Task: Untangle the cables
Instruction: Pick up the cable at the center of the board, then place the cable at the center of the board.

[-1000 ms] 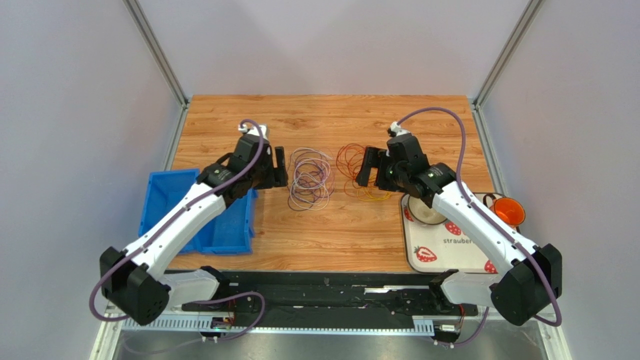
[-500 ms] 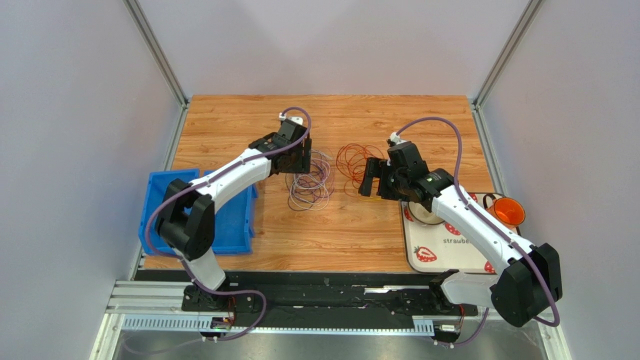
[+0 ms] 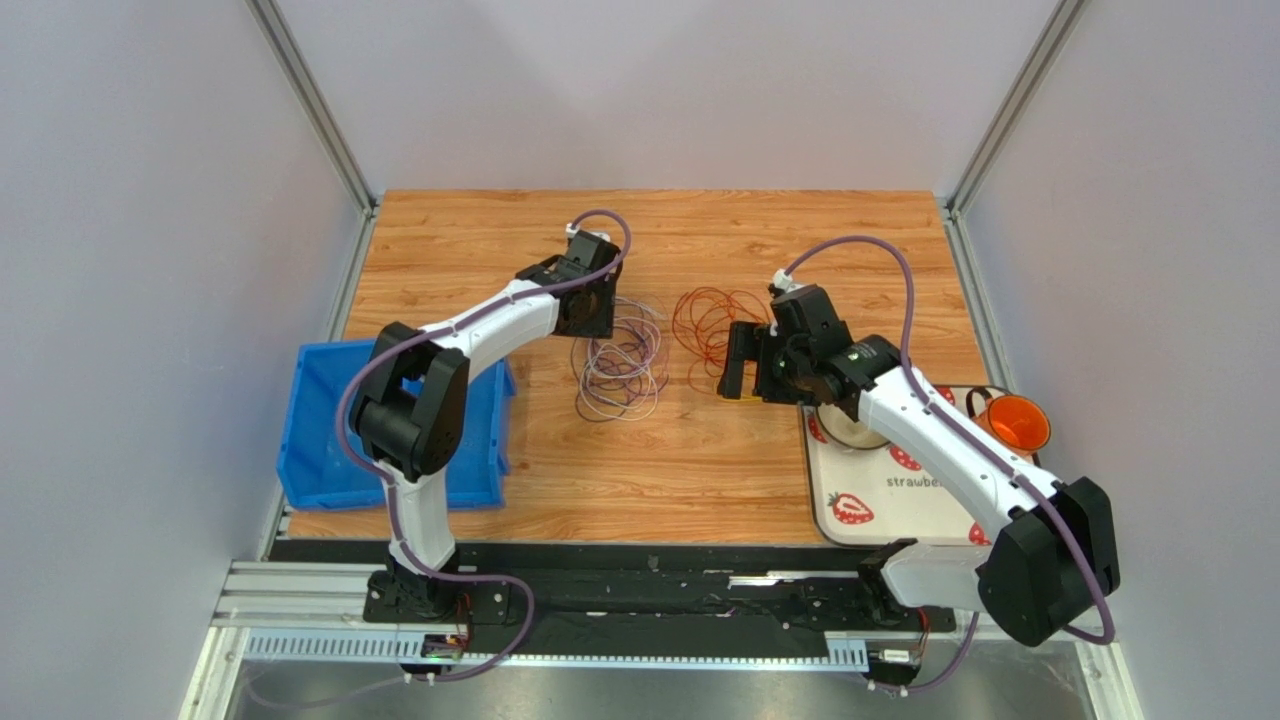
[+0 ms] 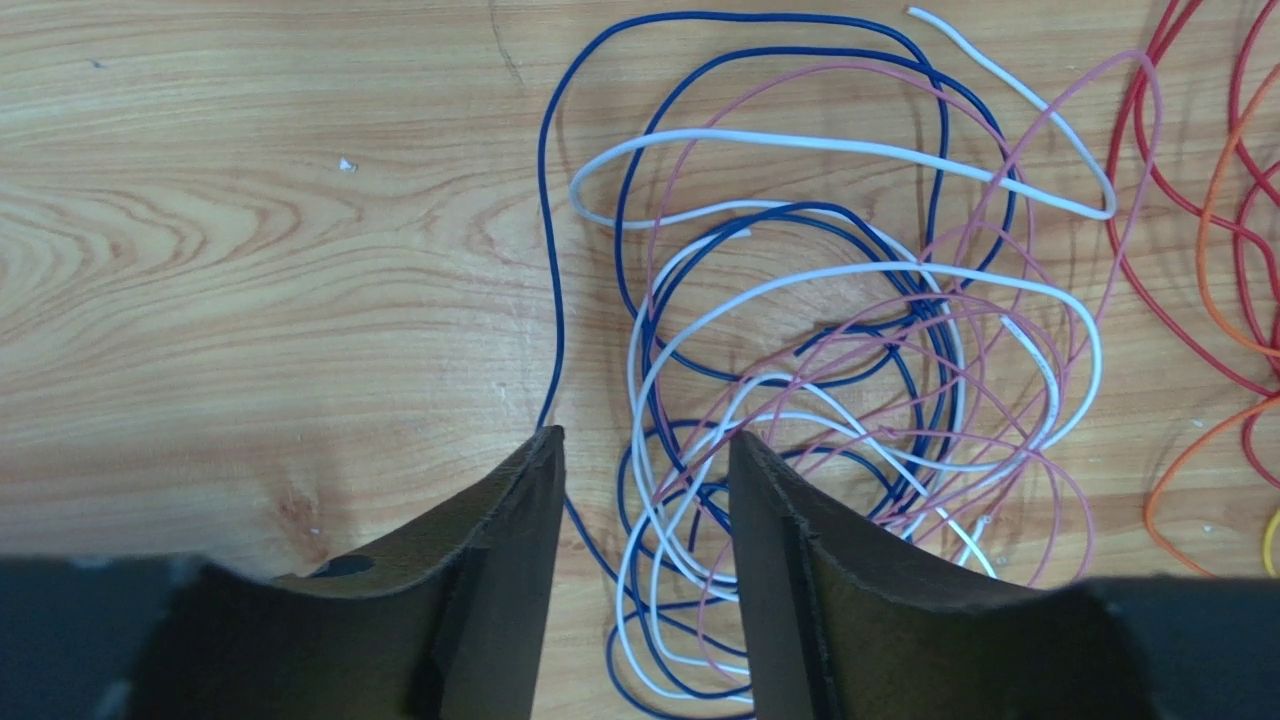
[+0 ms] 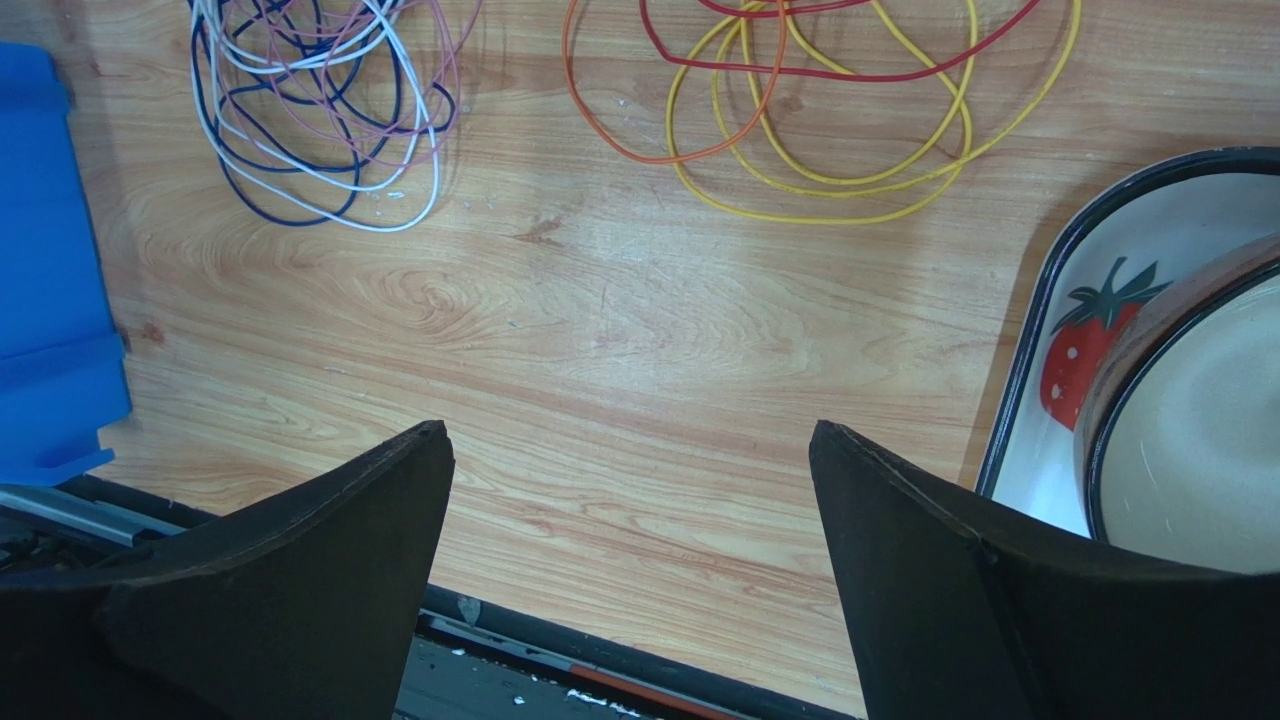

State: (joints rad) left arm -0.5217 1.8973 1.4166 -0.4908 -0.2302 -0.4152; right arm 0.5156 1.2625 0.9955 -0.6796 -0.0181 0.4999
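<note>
The cables lie in two loose piles mid-table. One pile is dark blue, white and pink-purple loops (image 3: 619, 365). The other is red, orange and yellow loops (image 3: 703, 323). My left gripper (image 3: 597, 317) hangs over the far left edge of the blue-white pile. In the left wrist view its jaws (image 4: 643, 450) stand open with blue and white strands (image 4: 842, 300) showing in the gap, nothing clamped. My right gripper (image 3: 735, 363) is wide open and empty at the near right edge of the red-yellow pile (image 5: 819, 113), above bare wood (image 5: 631, 435).
A blue bin (image 3: 323, 450) stands at the left, partly under the left arm. A strawberry-print tray (image 3: 887, 503) with a bowl (image 5: 1202, 435) is at the right, with an orange cup (image 3: 1019, 423) beside it. Grey walls enclose the table.
My left arm has swung away from the bin and stretched out to the far left side of the blue-white pile. My right gripper has shifted slightly nearer, still open.
</note>
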